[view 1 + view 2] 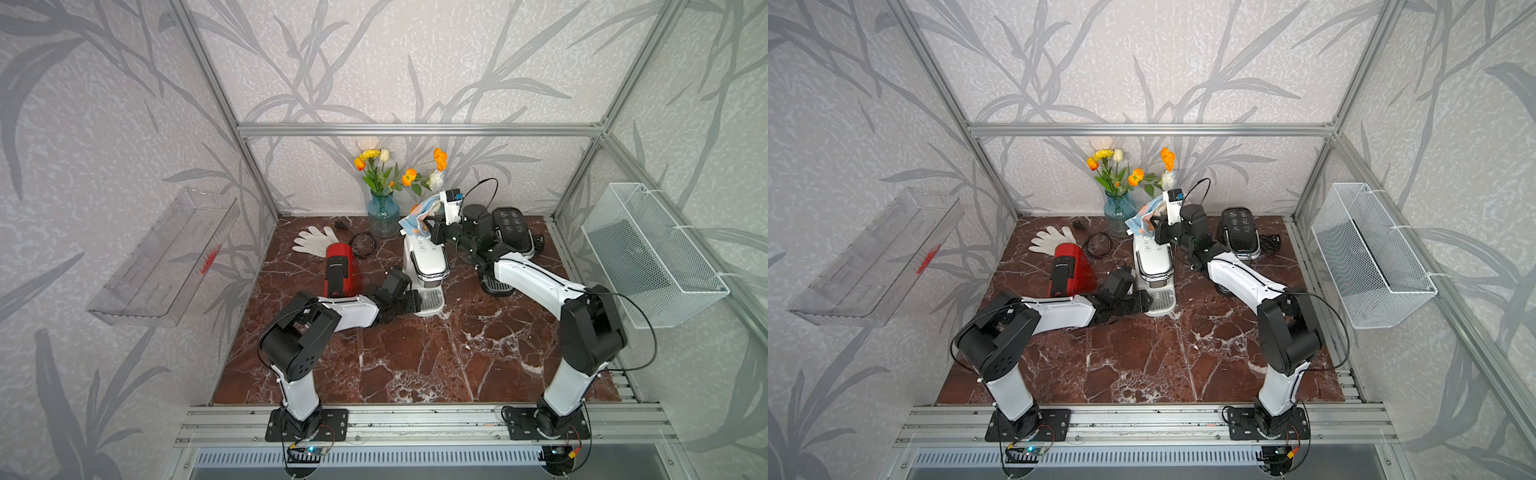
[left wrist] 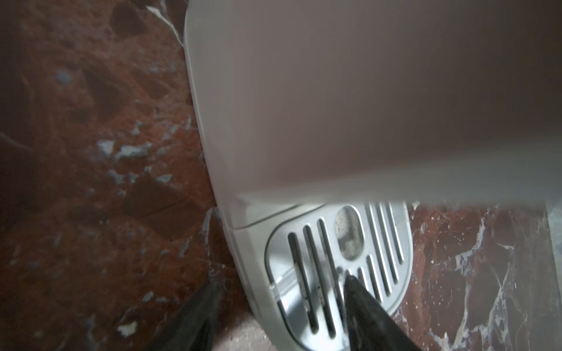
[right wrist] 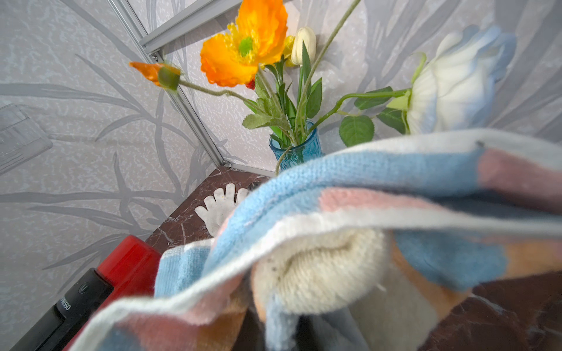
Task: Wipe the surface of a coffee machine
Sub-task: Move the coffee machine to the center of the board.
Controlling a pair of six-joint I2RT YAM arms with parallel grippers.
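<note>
A white coffee machine (image 1: 424, 257) stands mid-table on the brown marble, seen in both top views. My right gripper (image 1: 427, 223) is shut on a blue, pink and white knitted cloth (image 1: 417, 218), which lies on the machine's rear top. In the right wrist view the cloth (image 3: 349, 212) hides the fingers. My left gripper (image 2: 281, 282) straddles the rim of the machine's slotted drip tray (image 2: 319, 267). One finger (image 2: 362, 307) rests on the grate and the other finger (image 2: 197, 316) is outside the base wall, holding the base.
A red coffee machine (image 1: 341, 272) stands just left of the white one, and a black one (image 1: 513, 228) behind my right arm. A white glove (image 1: 316, 241), a black cable (image 1: 362, 243) and a blue flower vase (image 1: 383, 214) sit at the back. A wire basket (image 1: 652, 253) hangs on the right wall.
</note>
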